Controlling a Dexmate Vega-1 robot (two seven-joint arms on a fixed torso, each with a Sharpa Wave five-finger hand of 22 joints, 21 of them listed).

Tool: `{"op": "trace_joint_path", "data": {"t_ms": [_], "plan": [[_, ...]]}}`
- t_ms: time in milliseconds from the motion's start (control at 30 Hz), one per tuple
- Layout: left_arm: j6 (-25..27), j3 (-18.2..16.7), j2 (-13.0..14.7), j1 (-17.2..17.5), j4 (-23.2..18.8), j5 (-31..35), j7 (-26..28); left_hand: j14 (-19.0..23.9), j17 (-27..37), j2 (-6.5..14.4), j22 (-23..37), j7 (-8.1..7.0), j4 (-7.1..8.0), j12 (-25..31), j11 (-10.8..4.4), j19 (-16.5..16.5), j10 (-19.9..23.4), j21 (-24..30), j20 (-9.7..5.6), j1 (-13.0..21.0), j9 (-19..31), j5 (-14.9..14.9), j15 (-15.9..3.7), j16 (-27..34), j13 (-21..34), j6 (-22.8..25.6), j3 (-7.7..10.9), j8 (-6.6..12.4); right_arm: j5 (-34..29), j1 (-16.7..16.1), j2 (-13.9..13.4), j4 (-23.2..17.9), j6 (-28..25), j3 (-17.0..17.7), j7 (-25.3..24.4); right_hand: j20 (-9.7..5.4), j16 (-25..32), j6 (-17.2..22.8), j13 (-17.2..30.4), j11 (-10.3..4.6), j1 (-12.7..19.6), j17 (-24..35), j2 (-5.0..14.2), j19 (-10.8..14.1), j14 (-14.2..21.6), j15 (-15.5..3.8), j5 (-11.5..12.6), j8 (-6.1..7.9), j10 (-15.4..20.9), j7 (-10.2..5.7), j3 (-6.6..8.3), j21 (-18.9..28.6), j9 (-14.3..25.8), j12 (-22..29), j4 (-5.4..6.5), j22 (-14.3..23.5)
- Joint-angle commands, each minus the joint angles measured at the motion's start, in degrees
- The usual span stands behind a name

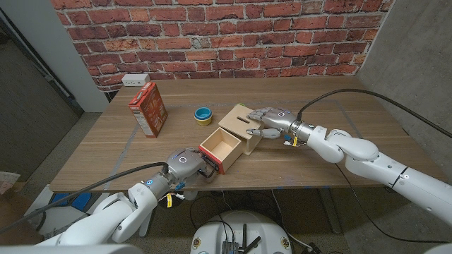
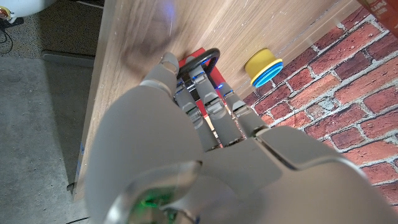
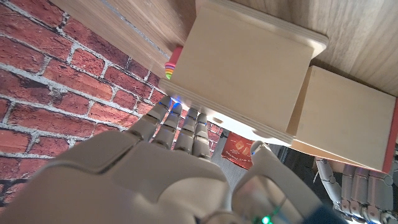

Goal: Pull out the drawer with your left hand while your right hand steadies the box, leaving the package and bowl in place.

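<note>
A pale wooden box sits mid-table, and its drawer with a red front is slid out toward me. My left hand grips the black loop handle on that front; the left wrist view shows my fingers curled through the handle. My right hand holds the box from the right, fingers and thumb over its top. In the right wrist view, my right hand clasps the box with the drawer beside it. The red package stands at the far left. The blue and yellow bowl sits left of the box.
The table's near edge runs just below my left hand. A brick wall backs the table, with a white outlet at its far left corner. Bare wood spreads to the right of the box.
</note>
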Motion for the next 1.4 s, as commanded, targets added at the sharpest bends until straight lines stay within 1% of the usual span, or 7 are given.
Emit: {"op": "trace_joint_path", "data": {"t_ms": [33,233,533,700,1067,1300,1400], "plan": [[0.69,-0.45,-0.2,1.59,-0.31,0.21,0.18,1.77,0.27,0.41,0.1,-0.13,0.04,-0.08,0.02,0.44,0.17,0.0,-9.39,0.07,0.22,0.42,-4.7,0.47,0.16,0.03,-0.23,0.01,-0.07,0.17,0.19,0.01,-0.03,-0.2,0.08,-4.15,-0.07,0.39,0.25,-0.02,-0.74,0.12,1.92,0.37,-0.21,-2.16,0.3,-0.13,0.34,0.45,0.03,0.14,0.07,0.21,0.49,0.1],[1.82,-0.72,-0.75,2.34,-0.48,0.37,-0.02,1.73,0.26,0.41,0.1,-0.18,0.03,-0.1,0.0,0.46,0.17,0.0,-9.4,0.05,0.22,0.42,-4.7,0.43,0.14,0.09,-0.23,0.04,-0.07,0.49,0.25,0.21,0.12,-0.29,0.24,-4.18,-0.09,0.35,0.25,0.05,-0.74,0.13,1.93,0.36,-0.26,-2.16,0.3,-0.15,0.25,0.46,0.0,0.13,0.07,0.17,0.52,0.09],[3.36,-2.32,-0.49,3.8,-0.65,0.55,-0.16,1.71,0.26,0.39,0.1,-0.18,0.0,-0.09,-0.04,0.48,0.2,0.0,-9.4,0.05,0.22,0.42,-4.71,0.42,0.15,0.09,-0.25,0.04,-0.06,1.14,0.64,0.91,0.64,-0.71,0.35,-4.08,-0.18,0.32,0.25,0.06,-0.71,0.13,1.94,0.4,-0.43,-2.14,0.31,-0.16,0.2,0.38,-0.02,0.13,0.07,0.16,0.56,0.09],[3.24,-3.33,-0.09,4.36,-0.5,0.15,-0.09,1.75,0.26,0.41,0.1,-0.08,0.01,-0.07,-0.03,0.5,0.23,0.0,-9.4,0.05,0.22,0.43,-4.7,0.43,0.15,0.1,-0.26,0.05,-0.16,1.32,0.77,1.03,0.64,-0.86,0.38,-4.0,-0.18,0.32,0.25,0.07,-0.69,0.14,1.96,0.44,-0.43,-2.15,0.32,-0.16,0.07,0.41,-0.02,0.14,0.07,0.11,0.57,0.1],[2.87,-3.94,-0.7,4.72,0.18,-0.14,0.74,1.65,0.24,0.35,0.1,-0.15,-0.02,-0.12,-0.02,0.52,0.13,-0.01,-9.41,0.11,0.22,0.45,-4.71,0.37,0.14,-0.32,-0.28,-0.12,-0.3,1.21,0.84,0.77,0.04,-0.92,0.53,-3.87,-0.24,0.33,0.26,-0.13,-0.6,0.12,2.0,0.44,-0.51,-2.05,0.34,-0.15,0.05,0.3,0.01,0.13,0.07,0.13,0.57,0.1],[2.54,-4.11,-0.85,4.63,0.44,-0.2,0.65,0.59,0.16,-0.66,0.06,-0.08,-0.01,-0.67,0.07,0.21,-1.65,-0.13,-9.37,-0.31,0.24,0.52,-4.69,0.04,-0.09,-1.9,-0.63,-0.55,-0.61,1.15,0.83,0.43,-0.32,-0.98,0.63,-3.81,-0.33,0.26,0.26,-0.24,-0.54,0.11,1.97,0.48,-0.69,-2.17,0.35,-0.17,-0.07,0.22,0.01,0.13,0.08,0.1,0.54,0.1],[2.12,-4.54,-0.53,4.85,0.55,-0.45,0.91,-0.7,-0.03,-1.4,0.04,-0.37,-0.01,-0.82,0.01,0.02,-2.8,-0.19,-9.34,-0.65,0.24,0.61,-4.65,-0.38,-0.18,-2.79,-0.76,-0.68,-0.64,1.1,0.84,0.4,-0.36,-0.97,0.47,-3.68,-0.33,0.17,0.26,-0.25,-0.49,0.09,1.98,0.47,-0.67,-2.18,0.36,-0.2,-0.11,0.05,0.05,0.12,0.08,0.1,0.51,0.11]]}}
